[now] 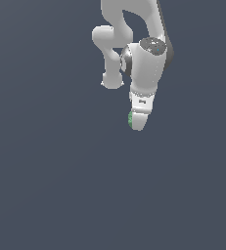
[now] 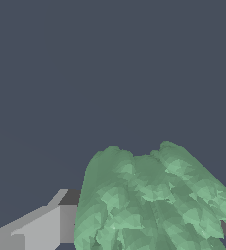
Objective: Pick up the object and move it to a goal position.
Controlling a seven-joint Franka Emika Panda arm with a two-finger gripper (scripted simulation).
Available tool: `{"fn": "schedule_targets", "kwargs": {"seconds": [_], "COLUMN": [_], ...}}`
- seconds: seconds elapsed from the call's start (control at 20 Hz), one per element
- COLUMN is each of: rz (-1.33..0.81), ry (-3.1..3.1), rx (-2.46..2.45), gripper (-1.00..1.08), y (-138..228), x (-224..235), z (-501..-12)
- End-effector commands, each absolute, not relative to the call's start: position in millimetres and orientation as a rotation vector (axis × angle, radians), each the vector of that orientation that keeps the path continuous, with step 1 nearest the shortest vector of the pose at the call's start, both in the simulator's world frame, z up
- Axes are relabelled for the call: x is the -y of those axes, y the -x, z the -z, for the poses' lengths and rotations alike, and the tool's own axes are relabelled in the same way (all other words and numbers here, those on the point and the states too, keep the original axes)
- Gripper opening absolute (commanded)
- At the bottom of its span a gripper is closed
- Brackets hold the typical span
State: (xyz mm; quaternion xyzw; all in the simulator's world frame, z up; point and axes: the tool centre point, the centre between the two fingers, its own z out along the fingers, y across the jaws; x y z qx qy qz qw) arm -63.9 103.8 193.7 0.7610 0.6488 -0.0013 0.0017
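The white arm hangs down in the upper middle of the exterior view. My gripper (image 1: 138, 122) points downward, and a sliver of the pale-green lumpy object (image 1: 130, 119) shows at its edge toward the exterior view's left. In the wrist view the mottled green object (image 2: 148, 200) fills the space between my grey fingers (image 2: 41, 227), with the second finger only just showing at the picture's edge. The gripper is shut on the object. Most of the object is hidden by the hand in the exterior view.
A plain dark blue-grey surface (image 1: 60, 185) lies around the arm in both views. No other objects or edges show.
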Motion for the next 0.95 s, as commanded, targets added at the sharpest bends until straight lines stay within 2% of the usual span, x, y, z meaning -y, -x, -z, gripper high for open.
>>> {"fn": "schedule_targets", "kwargs": {"seconds": [0.0,0.45,0.9], "rz": [0.005,0.001,0.0], "ry": [-2.388,-2.39,-2.392], "rx": [-2.036,-2.038,-2.037], "gripper": [-1.0,-1.0,-1.0], "y": [76.3,105.5,113.6], "x": [-113.1,-137.3,-145.4], "z": [-212.8,-263.0,-280.7]}}
